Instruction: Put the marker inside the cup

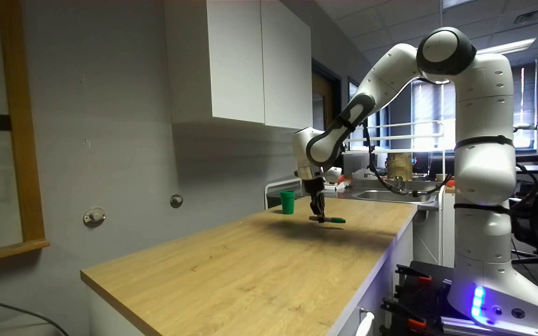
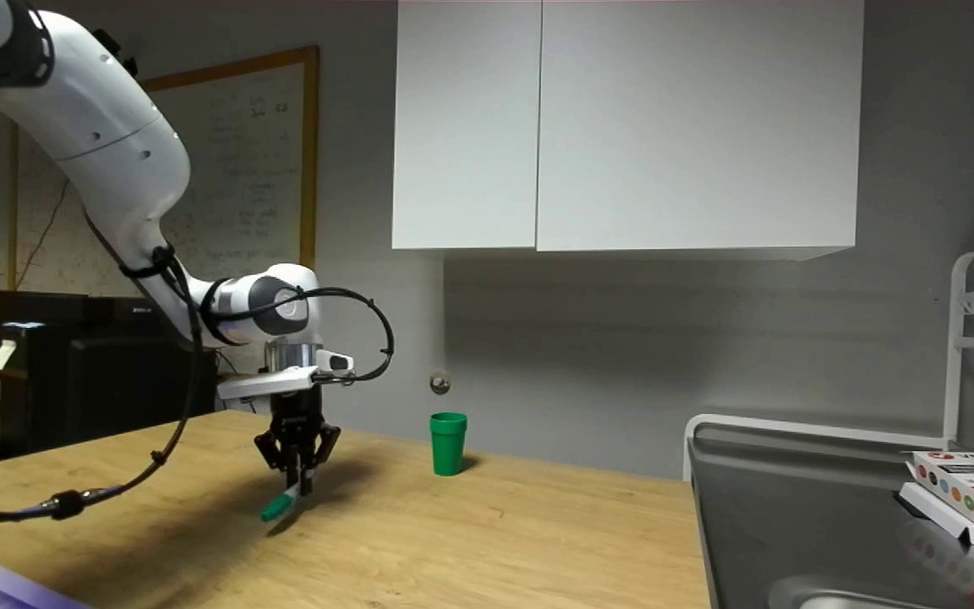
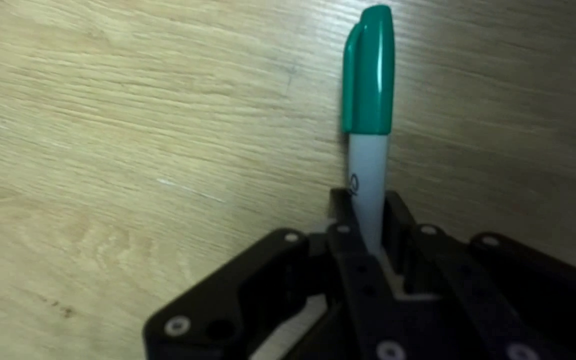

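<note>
One end effector (image 3: pixel 367 198) gripping one marker (image 3: pixel 369 127). One green cup (image 2: pixel 449 445) upright on countertop (image 1: pixel 250 270).

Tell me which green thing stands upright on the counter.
The green cup: it stands free of the fingers, while the green-capped marker is held nearly level between them.

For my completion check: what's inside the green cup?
In both exterior views nothing sticks out of the green cup; its sides hide the bottom, so anything low can't be seen. The gripper holds the marker outside it.
</note>
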Available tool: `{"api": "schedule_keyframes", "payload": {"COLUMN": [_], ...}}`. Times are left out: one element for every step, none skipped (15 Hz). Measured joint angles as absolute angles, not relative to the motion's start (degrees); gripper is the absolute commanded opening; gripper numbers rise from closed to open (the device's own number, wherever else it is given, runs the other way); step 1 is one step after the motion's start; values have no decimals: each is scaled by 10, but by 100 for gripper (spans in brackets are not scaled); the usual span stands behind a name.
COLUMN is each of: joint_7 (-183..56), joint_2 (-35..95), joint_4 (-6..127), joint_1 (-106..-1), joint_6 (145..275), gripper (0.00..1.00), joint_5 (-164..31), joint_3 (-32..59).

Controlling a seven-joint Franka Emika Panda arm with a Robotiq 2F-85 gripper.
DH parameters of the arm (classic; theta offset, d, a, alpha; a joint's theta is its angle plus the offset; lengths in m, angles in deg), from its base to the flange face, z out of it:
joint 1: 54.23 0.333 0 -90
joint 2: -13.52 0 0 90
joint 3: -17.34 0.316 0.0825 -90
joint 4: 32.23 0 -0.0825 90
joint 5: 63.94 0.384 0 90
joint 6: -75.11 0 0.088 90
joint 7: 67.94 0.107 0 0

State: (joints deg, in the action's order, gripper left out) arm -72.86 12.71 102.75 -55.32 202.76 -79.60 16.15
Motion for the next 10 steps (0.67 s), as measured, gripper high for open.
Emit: {"api": "schedule_keyframes", "payload": {"joint_7": [-697, -668, -641, -616, -588, -563, -537, -509, -480, -449], "joint_2": [114, 99, 82, 64, 45, 30, 17, 7, 1, -1], "joint_4": [1027, 1026, 1023, 1019, 1012, 1004, 994, 982, 967, 949], "joint_1": [-553, -553, -553, -553, -554, -554, -556, -558, -562, -567], "joint_6": [2026, 2025, 2021, 2016, 2010, 2004, 1998, 1993, 1986, 1979], "gripper": [7, 7, 7, 7, 7, 7, 7, 7, 7, 7], "joint_5": [-809, -816, -819, -820, -820, -821, -825, -832, -845, -862], "joint_3": [161, 161, 162, 162, 163, 165, 168, 172, 178, 185]}}
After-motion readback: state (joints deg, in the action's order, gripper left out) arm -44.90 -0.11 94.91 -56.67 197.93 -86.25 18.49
